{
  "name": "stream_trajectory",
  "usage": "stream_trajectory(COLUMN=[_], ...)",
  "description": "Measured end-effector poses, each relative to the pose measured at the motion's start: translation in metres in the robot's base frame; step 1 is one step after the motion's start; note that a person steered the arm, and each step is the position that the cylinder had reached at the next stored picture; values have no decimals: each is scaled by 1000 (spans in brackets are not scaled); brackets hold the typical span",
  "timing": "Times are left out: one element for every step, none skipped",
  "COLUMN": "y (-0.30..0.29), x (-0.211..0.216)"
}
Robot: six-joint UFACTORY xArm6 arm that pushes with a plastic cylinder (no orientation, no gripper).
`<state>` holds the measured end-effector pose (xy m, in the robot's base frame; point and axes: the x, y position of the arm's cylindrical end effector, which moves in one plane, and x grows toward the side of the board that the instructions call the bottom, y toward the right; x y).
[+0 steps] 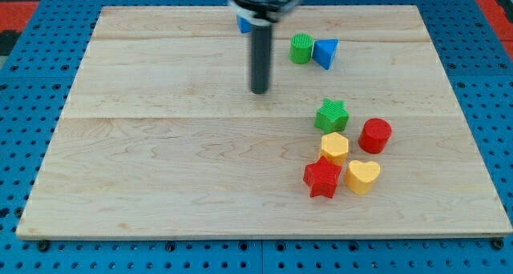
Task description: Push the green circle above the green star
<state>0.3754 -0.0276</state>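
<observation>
The green circle stands near the view's top, right of centre, touching a blue triangle on its right. The green star lies lower, at the right of centre, a little right of the circle's column. My tip rests on the board left of both, below and left of the green circle, apart from every block.
Below the green star sit a yellow hexagon, a red cylinder, a red star and a yellow heart. A blue block is partly hidden behind the rod at the top. The wooden board lies on a blue pegboard.
</observation>
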Motion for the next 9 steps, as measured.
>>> stream_trajectory(y=[-19,-18,-18,-17,28,59,97,113,91], x=[-53,-105,-125,-125,-122,-99,-101,-84,-22])
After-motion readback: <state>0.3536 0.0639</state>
